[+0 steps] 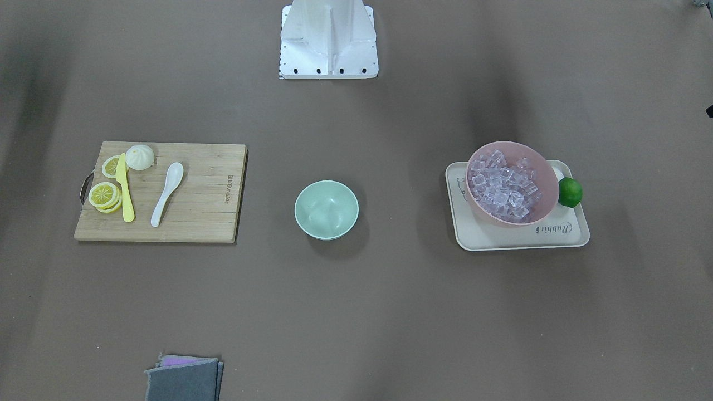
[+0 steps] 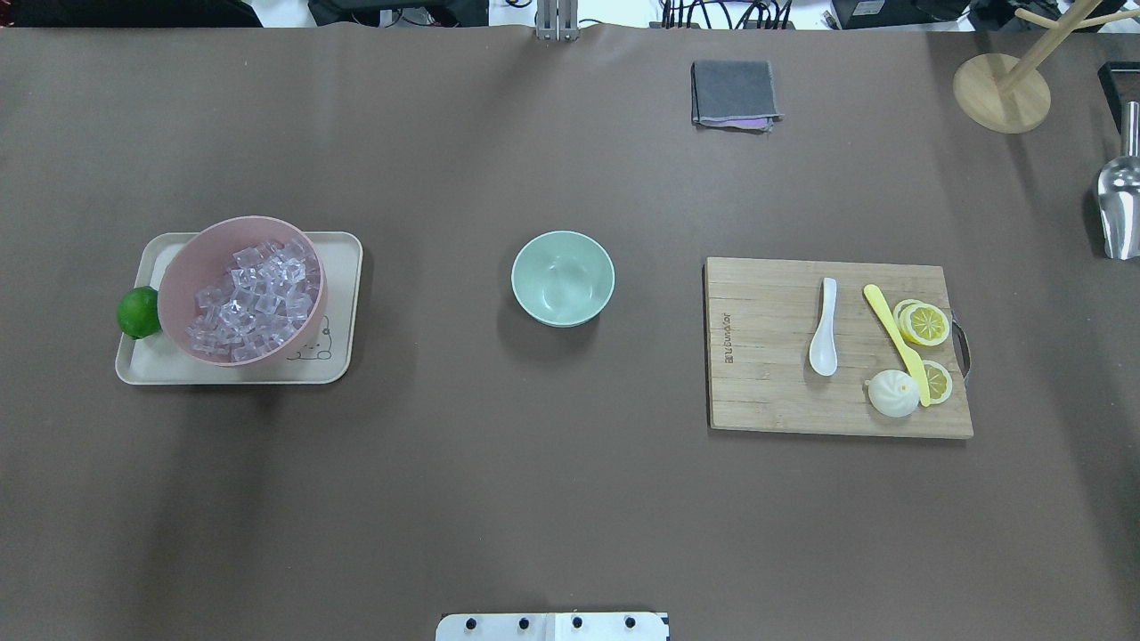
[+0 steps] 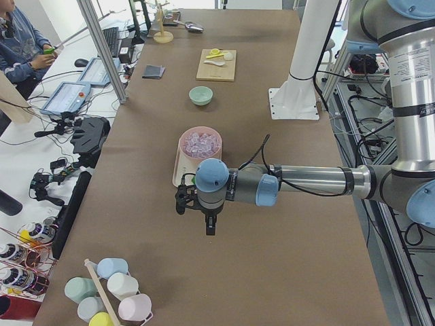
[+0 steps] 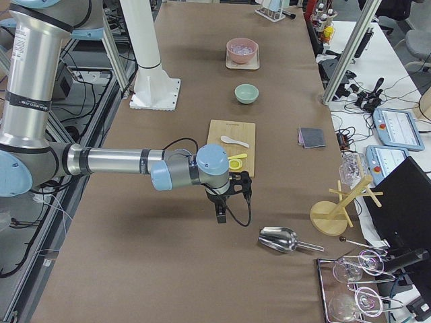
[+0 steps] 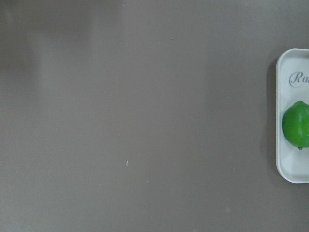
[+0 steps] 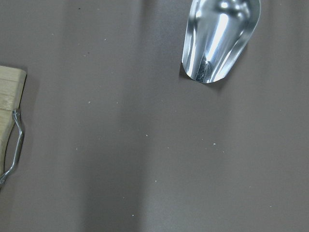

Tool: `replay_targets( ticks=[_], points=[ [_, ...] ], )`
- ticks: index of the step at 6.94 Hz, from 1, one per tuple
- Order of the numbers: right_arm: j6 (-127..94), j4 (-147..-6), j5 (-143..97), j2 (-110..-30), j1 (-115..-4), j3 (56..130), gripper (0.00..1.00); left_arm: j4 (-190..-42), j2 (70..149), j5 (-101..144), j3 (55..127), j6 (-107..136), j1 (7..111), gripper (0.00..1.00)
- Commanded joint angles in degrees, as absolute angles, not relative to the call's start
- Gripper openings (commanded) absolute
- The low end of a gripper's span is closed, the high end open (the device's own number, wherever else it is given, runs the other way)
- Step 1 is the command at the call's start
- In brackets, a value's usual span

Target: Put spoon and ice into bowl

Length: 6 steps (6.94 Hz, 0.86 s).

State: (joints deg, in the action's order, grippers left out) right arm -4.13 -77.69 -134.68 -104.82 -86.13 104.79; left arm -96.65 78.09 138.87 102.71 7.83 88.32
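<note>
The white spoon (image 2: 825, 328) lies on the wooden cutting board (image 2: 766, 374) at the table's right, scoop toward the robot. The ice (image 2: 254, 298), several clear cubes, fills the pink bowl (image 2: 174, 285) at the left. The mint-green bowl (image 2: 563, 277) stands empty at the table's centre. My left gripper (image 3: 210, 227) hangs over bare table beyond the tray, seen only in the exterior left view. My right gripper (image 4: 221, 215) hangs between the board and a metal scoop, seen only in the exterior right view. I cannot tell whether either is open or shut.
The pink bowl sits on a cream tray (image 2: 343, 267) with a green lime (image 2: 138, 312). The board also holds a yellow knife (image 2: 891, 334), lemon slices and a white bun. A metal scoop (image 2: 1120, 200), a wooden stand and a grey cloth (image 2: 732, 93) lie farther off.
</note>
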Motion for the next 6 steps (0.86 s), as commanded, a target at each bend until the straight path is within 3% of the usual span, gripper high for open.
replay_targets(
  ticks=[1, 6],
  points=[
    [-4.1, -77.7, -134.6, -104.8, -86.1, 104.7, 1.0, -96.6, 78.2, 137.5, 103.3, 7.6, 88.3, 0.98],
    [-3.3, -77.0, -139.1, -105.3, -86.1, 104.4, 1.0, -97.2, 77.6, 137.6, 103.3, 8.1, 88.9, 0.98]
  ],
)
